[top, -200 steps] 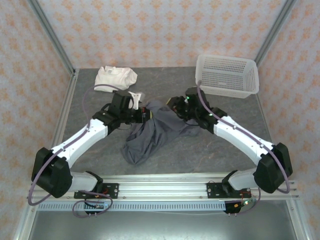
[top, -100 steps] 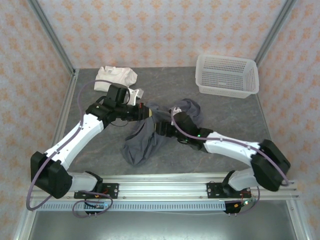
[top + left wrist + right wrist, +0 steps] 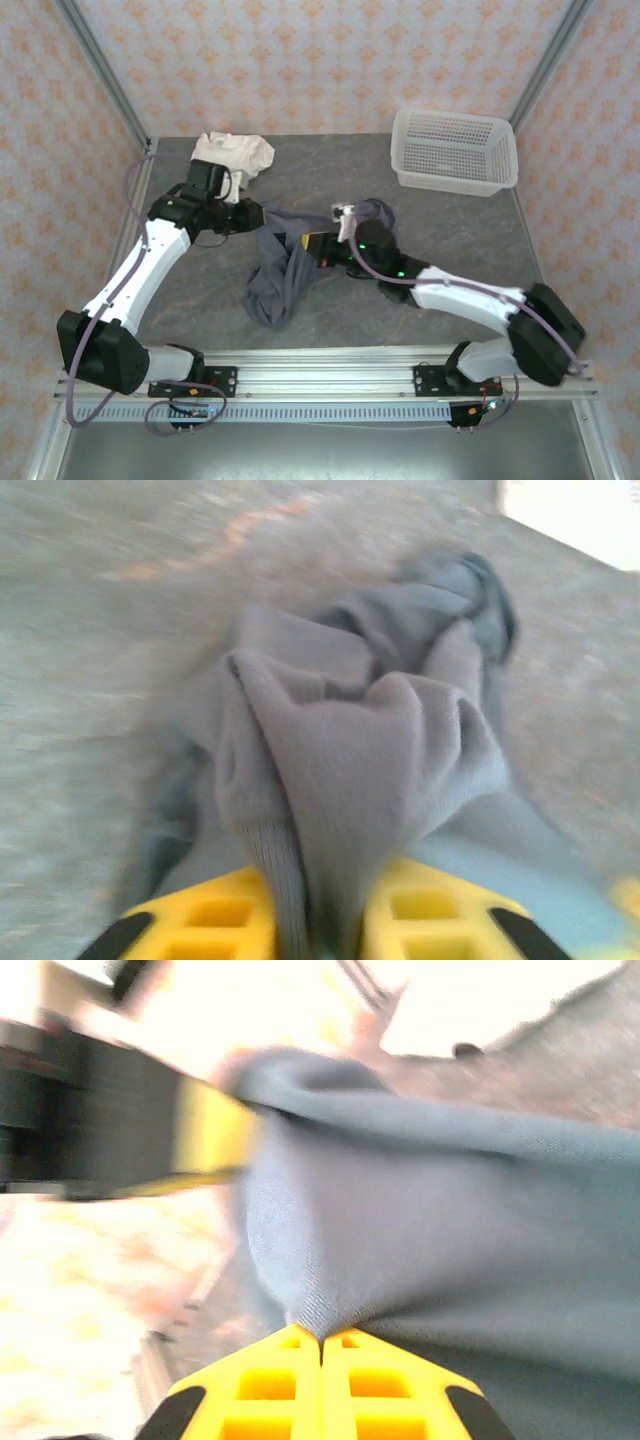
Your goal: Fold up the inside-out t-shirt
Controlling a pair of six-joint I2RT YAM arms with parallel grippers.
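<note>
The grey table takes up the middle of the overhead view. The inside-out t-shirt lies near its middle in a crumpled, elongated heap, running from a bunched end at the far right down to a rounded lobe towards the near edge. A white mesh basket stands at the far right and a small cream garment lies at the far left, both apart from the shirt.

From above, the left gripper meets the shirt's upper left edge and the right gripper reaches into its middle, but their jaws are too small to read there.

The wrist cameras settle it. On the left wrist, a ribbed fold of grey cloth fills the narrow gap between the yellow fingers, so that pincer grips the shirt, with the rest piled up ahead of it. On the right wrist, the yellow fingers are pressed together, pinching a peak of fabric at their tips. Both wrist views are blurred.
</note>
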